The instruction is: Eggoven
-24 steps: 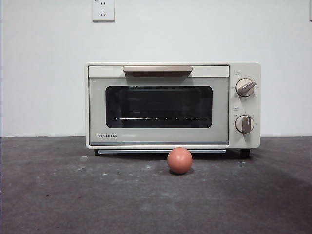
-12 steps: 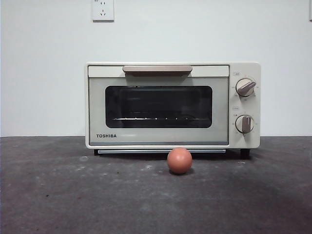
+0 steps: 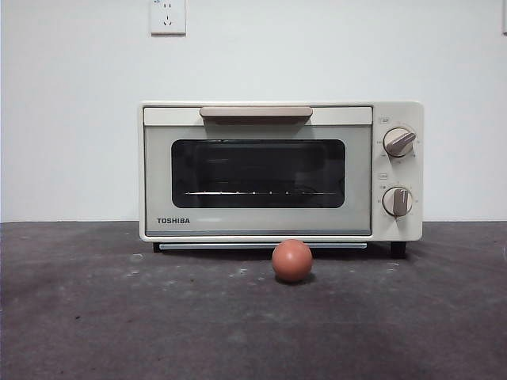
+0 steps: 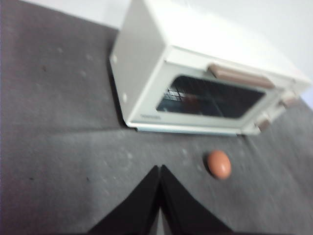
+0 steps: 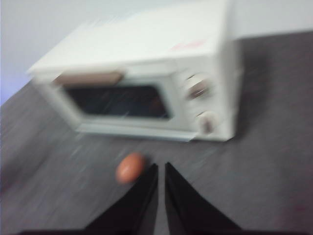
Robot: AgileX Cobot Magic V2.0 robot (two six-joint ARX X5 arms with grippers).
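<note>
Item: one reddish-brown egg (image 3: 291,260), lying loose on the dark desk (image 3: 95,317), just in front of the oven door and a little toward the knob side, roughly mid-desk and well clear of the near edge. Item: cream TOSHIBA toaster oven (image 3: 280,170) at the back edge against the wall, door shut, handle (image 3: 256,113) along the top of the door, two grey knobs (image 3: 398,142) on its panel. Left gripper (image 4: 160,169): empty, jaws pressed together, above the desk short of the egg. Right gripper (image 5: 161,167): empty, jaws narrowed to a thin slit, hovering with the egg well below its tips. Risks, as judged: the round, smooth egg may roll off at a glancing touch; a hard squeeze may crack it; the door, opening downward, may strike it where it lies.
</note>
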